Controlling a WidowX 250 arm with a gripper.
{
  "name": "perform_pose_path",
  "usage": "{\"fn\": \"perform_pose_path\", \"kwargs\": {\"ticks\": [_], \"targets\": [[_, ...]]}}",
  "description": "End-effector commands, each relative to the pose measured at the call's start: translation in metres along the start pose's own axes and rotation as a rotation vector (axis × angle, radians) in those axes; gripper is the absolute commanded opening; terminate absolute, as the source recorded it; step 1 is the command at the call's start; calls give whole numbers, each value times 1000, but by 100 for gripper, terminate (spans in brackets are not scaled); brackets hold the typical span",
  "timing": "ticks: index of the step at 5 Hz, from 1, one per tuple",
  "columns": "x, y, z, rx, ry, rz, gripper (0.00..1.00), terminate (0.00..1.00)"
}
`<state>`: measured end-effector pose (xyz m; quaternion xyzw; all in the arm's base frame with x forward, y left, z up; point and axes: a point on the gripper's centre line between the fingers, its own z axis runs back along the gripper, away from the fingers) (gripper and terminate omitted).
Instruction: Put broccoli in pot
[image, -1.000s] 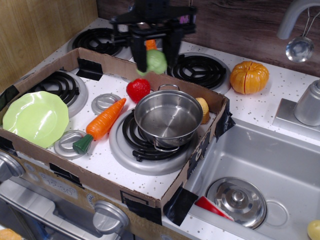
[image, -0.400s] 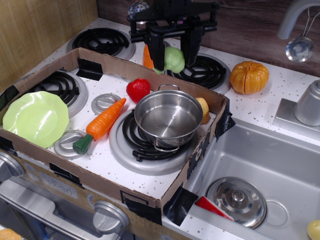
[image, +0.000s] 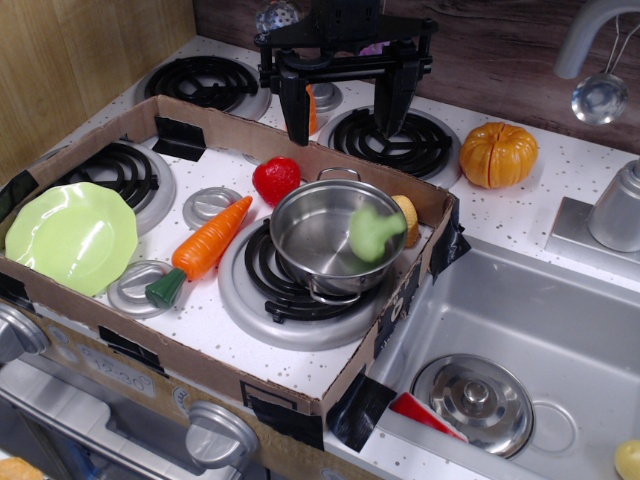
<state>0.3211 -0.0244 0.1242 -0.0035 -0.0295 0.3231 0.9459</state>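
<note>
Two black fingers of our gripper (image: 345, 95) hang wide apart and empty, high over the back of the stove, with nothing between them. Below and in front of them we see the broccoli (image: 372, 233), blurred, at the right inner side of the pot (image: 335, 238); whether it is in the air or already resting against the wall we cannot tell. The pot sits on the front burner (image: 290, 290) inside the cardboard tray (image: 300, 385).

We judge the broccoli to be light, hollow plastic, stiff and a little slick, so it may bounce or roll off the steel wall. If we had to take it again, we would close across the lumpy head, where the bumps give grip, not on the short stem.

Around the pot we note a tomato (image: 276, 180) just behind it, a carrot (image: 203, 247) to its left, and a pale vegetable (image: 408, 218) touching its right rim. A green plate (image: 70, 235) lies well apart at the left. A pumpkin (image: 498, 154) sits outside the tray, and a lid (image: 474, 400) lies in the sink (image: 540, 310).
</note>
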Motion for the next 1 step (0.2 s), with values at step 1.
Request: {"fn": "perform_pose_path", "kwargs": {"ticks": [1], "targets": [[6, 10, 17, -30, -19, -20, 100, 100]]}}
